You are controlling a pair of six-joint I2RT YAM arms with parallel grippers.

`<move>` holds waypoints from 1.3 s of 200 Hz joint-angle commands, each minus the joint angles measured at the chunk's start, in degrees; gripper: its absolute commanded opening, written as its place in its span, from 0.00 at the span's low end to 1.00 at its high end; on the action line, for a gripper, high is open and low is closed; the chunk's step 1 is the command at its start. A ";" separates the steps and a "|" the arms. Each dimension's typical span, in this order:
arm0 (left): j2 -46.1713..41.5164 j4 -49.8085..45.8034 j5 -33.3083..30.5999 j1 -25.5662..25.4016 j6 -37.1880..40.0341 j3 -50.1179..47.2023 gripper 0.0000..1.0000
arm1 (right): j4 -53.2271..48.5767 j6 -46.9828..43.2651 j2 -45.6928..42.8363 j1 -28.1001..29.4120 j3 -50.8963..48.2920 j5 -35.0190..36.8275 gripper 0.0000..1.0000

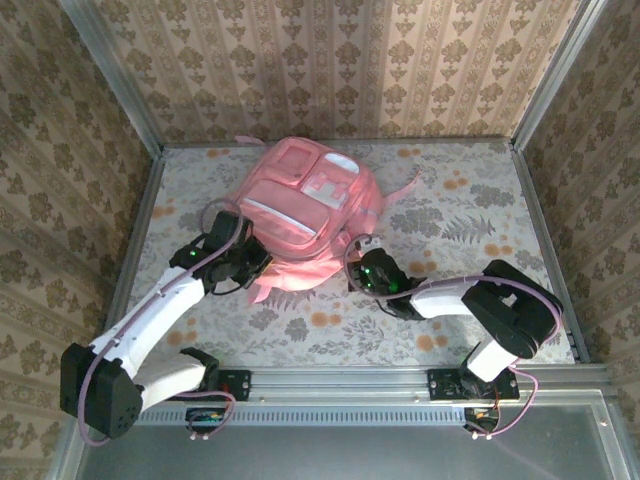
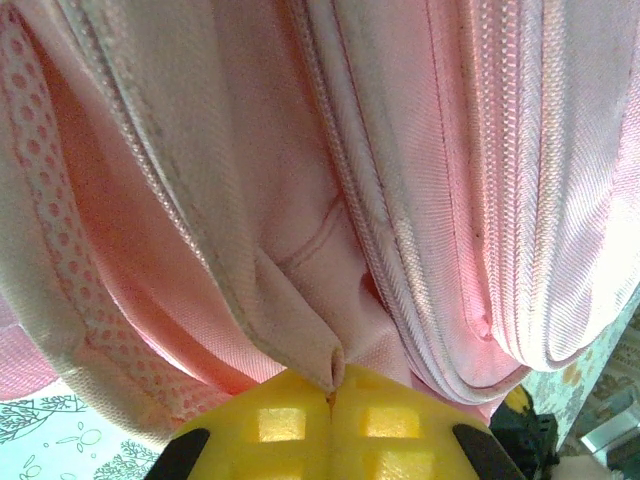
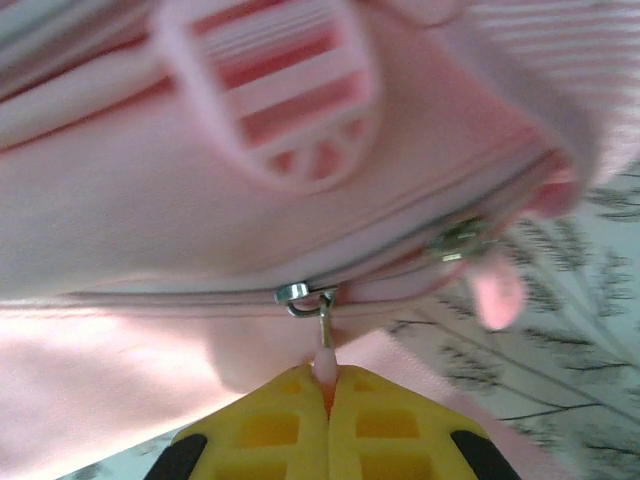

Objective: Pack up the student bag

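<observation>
Pink student bag [image 1: 305,205] lies front pockets up on the flowered desk [image 1: 480,210], toward the back and middle, its near end between my two arms. My left fingers [image 2: 280,420] are clenched on a fold of its pink fabric beside a zip seam at the near left corner. My right fingers [image 3: 280,425] are pinched tight on the pink zip pull [image 3: 325,350] hanging from a metal slider [image 3: 293,292] on the bag's right side.
</observation>
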 commanded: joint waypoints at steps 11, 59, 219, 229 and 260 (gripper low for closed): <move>-1.70 1.22 0.18 0.53 2.19 -0.09 0.00 | -3.62 1.81 -0.87 -3.81 -0.52 3.00 0.00; 0.92 2.46 0.66 -2.44 3.54 1.03 0.00 | -4.81 2.05 -1.40 -6.38 0.68 2.51 0.00; 18.50 6.50 10.29 -19.51 13.19 14.23 0.00 | -28.59 3.11 -38.34 -10.53 -2.31 11.78 0.50; 20.01 6.91 11.57 -21.11 13.02 14.88 0.00 | -29.81 2.43 -41.32 -10.61 -2.14 13.02 0.50; 23.61 8.13 16.37 -24.69 12.27 15.88 0.00 | -32.42 0.90 -44.52 -10.71 -0.95 13.78 0.52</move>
